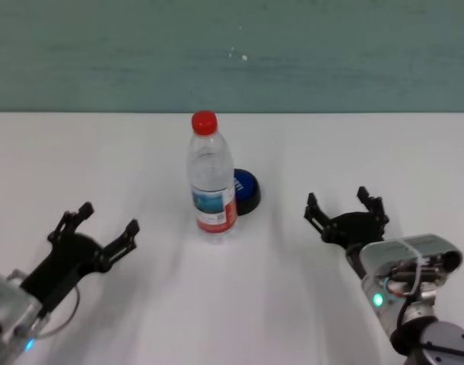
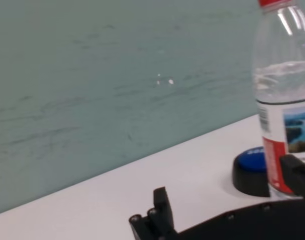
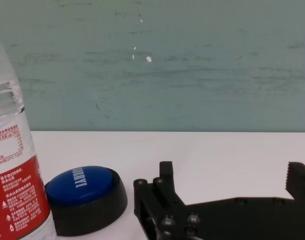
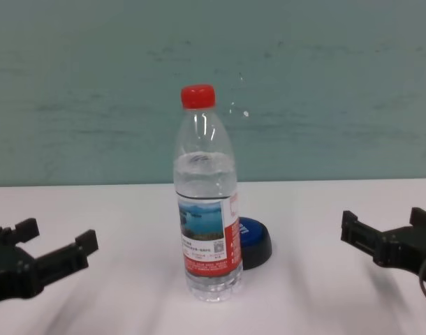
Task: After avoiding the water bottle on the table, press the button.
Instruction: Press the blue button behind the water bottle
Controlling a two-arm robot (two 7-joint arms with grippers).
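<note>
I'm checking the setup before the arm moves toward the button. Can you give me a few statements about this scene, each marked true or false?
1. The water bottle stands upright with its red cap on. True.
2. The button sits in front of the bottle, nearer the robot. False: it sits behind the bottle, slightly to the robot's right, partly hidden by it in the head view.
3. The right pincer is open and holds nothing. True.
4. The left pincer is pressing on the button. False: it is open, off to the bottle's left, apart from both things.
5. The bottle lies on its side on the table. False: it stands on its base.
</note>
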